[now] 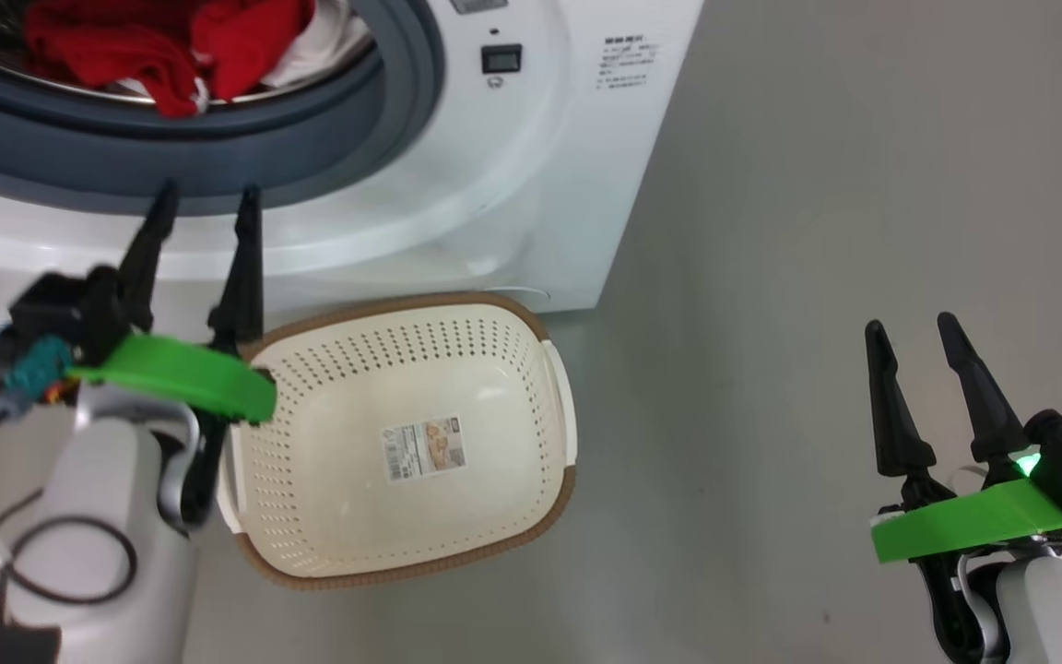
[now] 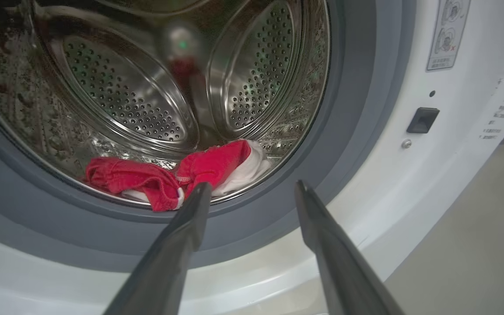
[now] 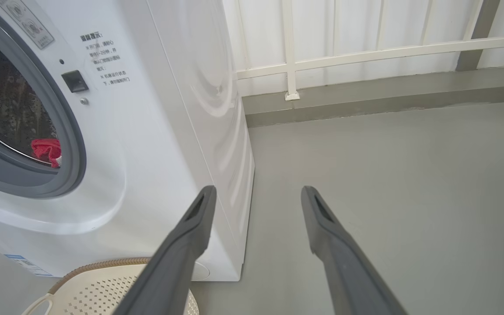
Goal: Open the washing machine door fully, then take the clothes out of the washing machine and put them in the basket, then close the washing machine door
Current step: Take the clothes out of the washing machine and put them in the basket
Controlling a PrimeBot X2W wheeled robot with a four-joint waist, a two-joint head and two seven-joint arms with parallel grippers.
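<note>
Red and white clothes [image 2: 169, 177] lie bunched at the front lip of the drum [image 2: 120, 100], soft, light, likely to drape; the raised red fold looks best to pinch. The left gripper [image 2: 253, 186], wide apart and empty, points at them; the right gripper [image 1: 910, 323] hangs wide, empty, over the floor [image 1: 771, 277].

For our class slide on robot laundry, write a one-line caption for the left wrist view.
Open left gripper aimed at the red clothes lying low inside the open washing machine.
</note>
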